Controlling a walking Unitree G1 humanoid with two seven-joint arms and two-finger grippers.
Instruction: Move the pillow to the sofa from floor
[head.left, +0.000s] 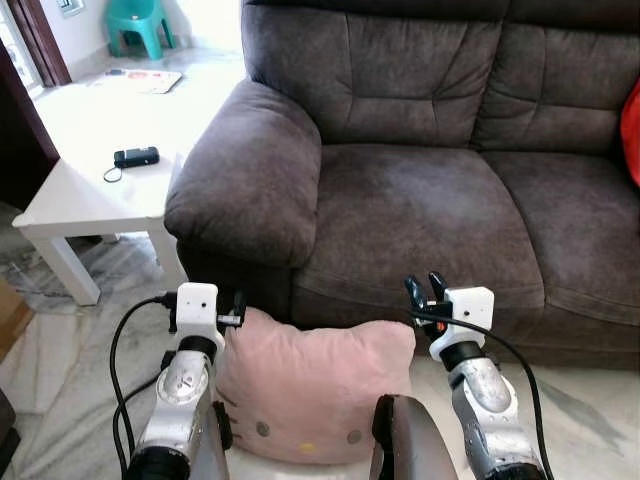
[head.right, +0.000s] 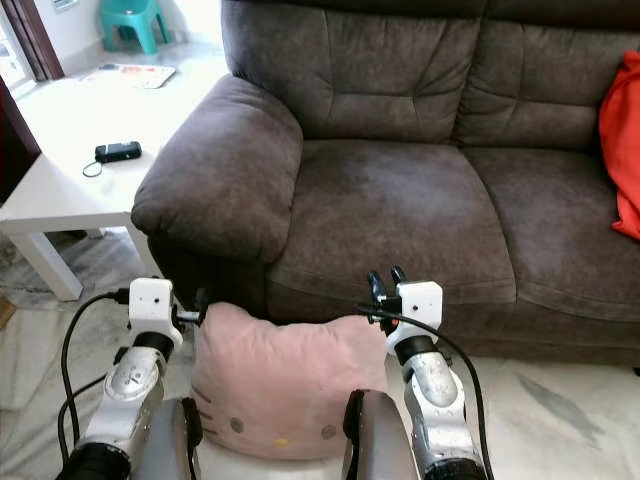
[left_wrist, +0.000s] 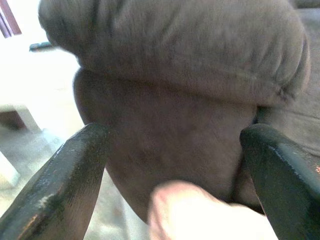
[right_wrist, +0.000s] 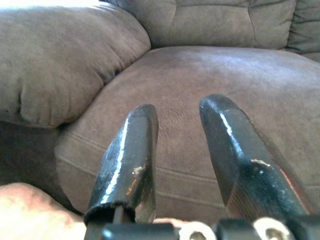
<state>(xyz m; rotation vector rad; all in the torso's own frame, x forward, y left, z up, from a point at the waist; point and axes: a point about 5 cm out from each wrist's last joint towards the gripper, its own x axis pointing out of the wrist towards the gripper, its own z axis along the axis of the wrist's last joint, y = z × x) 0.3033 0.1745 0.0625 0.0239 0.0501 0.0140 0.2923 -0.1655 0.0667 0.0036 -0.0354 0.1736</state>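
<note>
A pink pillow (head.left: 310, 385) with a cat face stands low between my two arms, against the front of the dark brown sofa (head.left: 420, 210). My left gripper (head.left: 236, 305) sits at the pillow's upper left corner, under the sofa's armrest (head.left: 245, 170). In the left wrist view its fingers (left_wrist: 70, 185) are spread wide, open, with the pillow's corner (left_wrist: 200, 212) low between them. My right gripper (head.left: 425, 288) is at the pillow's upper right corner, pointing at the seat cushion. It is open with nothing between its fingers (right_wrist: 130, 150). A bit of the pillow (right_wrist: 30, 210) shows beside them.
A white side table (head.left: 90, 195) with a black device (head.left: 136, 156) stands left of the armrest. A red cloth (head.right: 622, 140) lies at the sofa's right end. A teal stool (head.left: 138, 22) is far back left. Marble floor (head.left: 70, 340) surrounds me.
</note>
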